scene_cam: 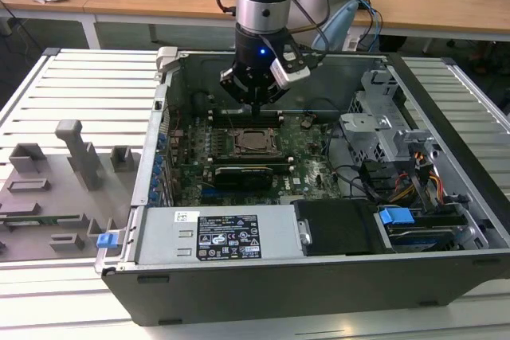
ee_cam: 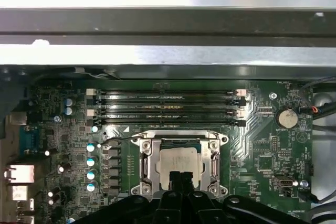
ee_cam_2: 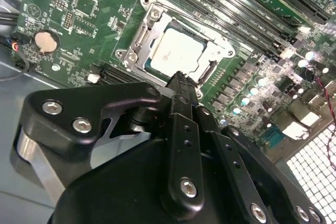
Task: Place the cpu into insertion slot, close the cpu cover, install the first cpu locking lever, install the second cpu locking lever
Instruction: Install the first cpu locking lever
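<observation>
The cpu point(ee_cam_2: 176, 53) lies flat in the insertion slot point(ee_cam_2: 122, 55) on the green motherboard, its silvery-beige face showing through the window of the cpu cover point(ee_cam: 149, 163). The cover's metal frame lies down around the chip. A thin wire lever point(ee_cam: 118, 139) runs out from one side of the socket. My gripper point(ee_cam_2: 181, 80) hangs just above the socket's edge, its black fingers pressed together with nothing between them. In the exterior view the gripper point(scene_cam: 255, 107) stands over the cpu point(scene_cam: 253, 142) inside the open computer case.
Long black memory slots point(ee_cam: 168, 106) run beside the socket. A round battery point(ee_cam: 286, 118) sits on the board. The case's walls point(scene_cam: 163, 109), a power supply point(scene_cam: 227, 236), drive cage point(scene_cam: 382, 129) and cables point(scene_cam: 414, 181) ring the board. A grey fixture tray point(scene_cam: 56, 189) lies at the exterior view's left.
</observation>
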